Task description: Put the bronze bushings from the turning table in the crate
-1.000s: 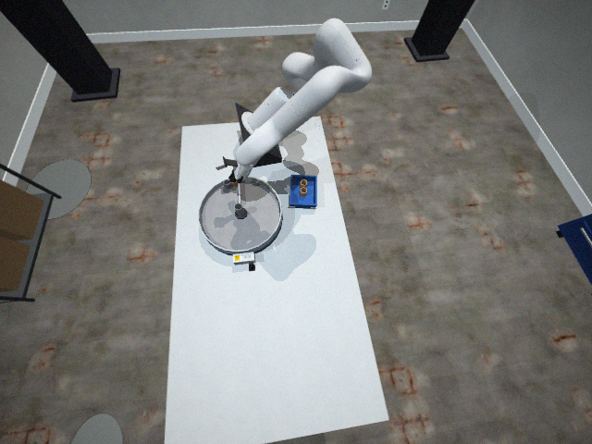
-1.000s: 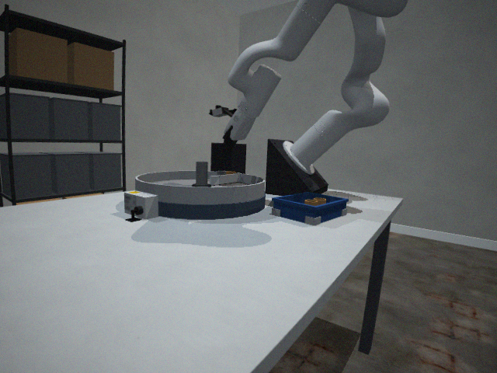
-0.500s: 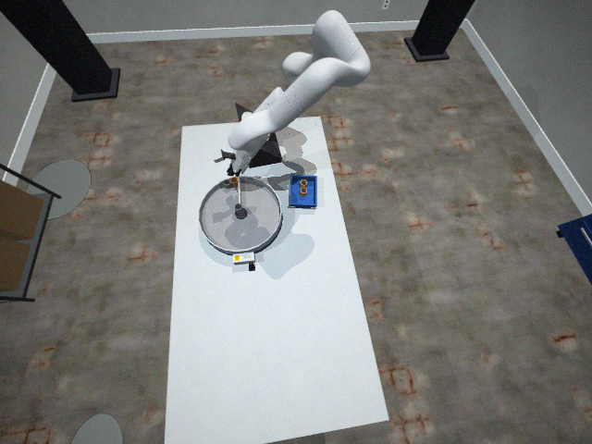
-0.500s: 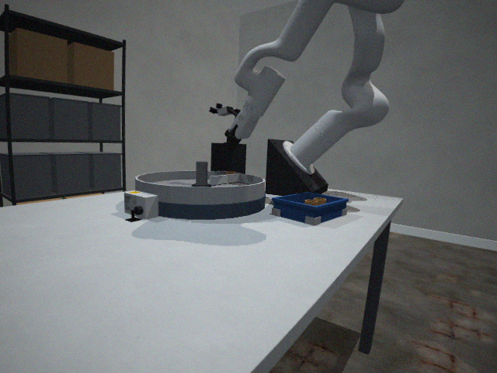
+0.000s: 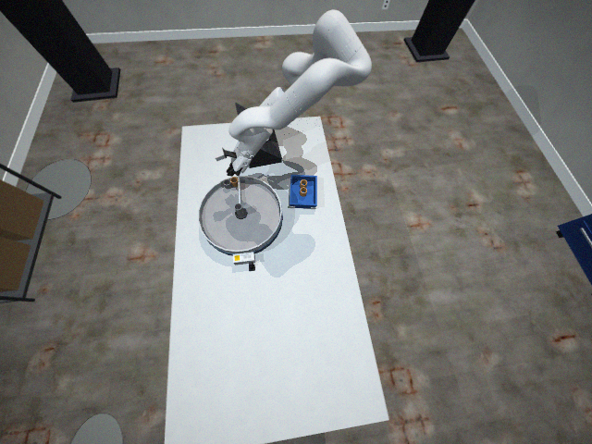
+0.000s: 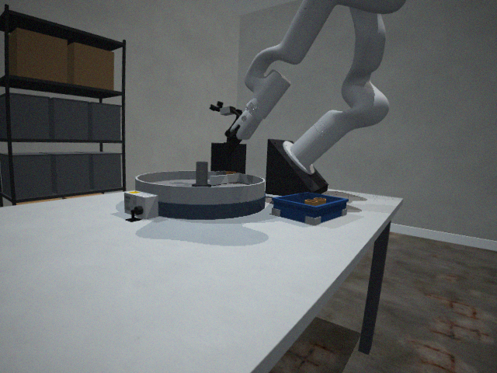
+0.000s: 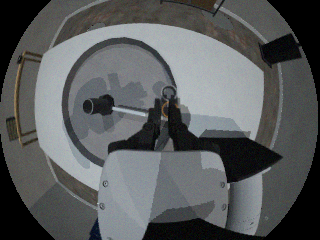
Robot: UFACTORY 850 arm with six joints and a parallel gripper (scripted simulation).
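Top frame, upper middle: white arm point(image 5: 305, 91) point(image 6: 309, 32) reaching down-left over white tabletop point(image 5: 272, 334) point(image 6: 160, 280) point(image 7: 215, 65). Gripper point(image 5: 230, 172) point(image 6: 232, 138) point(image 7: 164, 106) above the far rim of the turning table point(image 5: 203, 216) point(image 6: 200, 200) point(image 7: 66, 95), fingers nearly together, narrow gap, nothing clamped.

At upper left of that round tray in the top frame: 1 bronze bushing point(image 5: 234, 183) point(image 6: 230, 172) point(image 7: 164, 109), just inside the rim, with 1 steel bushing point(image 5: 227, 182) point(image 7: 163, 92) right beside. In the wrist frame, near centre, bronze partly hidden behind the fingers, steel just above. Contact between fingers and bushing: cannot tell.

Right of the turning table in both outside frames: blue crate point(image 5: 302, 206) point(image 6: 304, 212), holding 2 bronze bushings point(image 5: 302, 191) point(image 6: 314, 200), close together.

Mid-tray: dark post point(image 5: 240, 213) point(image 6: 201, 173) point(image 7: 92, 106), with pale bar point(image 5: 240, 193) point(image 6: 222, 179) point(image 7: 130, 111) running outward toward the far rim. Lower edge of tray, top frame: small white control box point(image 5: 243, 258) point(image 6: 140, 203), yellow patch on top. Exterior frame, left: shelf rack point(image 6: 123, 116), loaded with brown boxes and grey bins.
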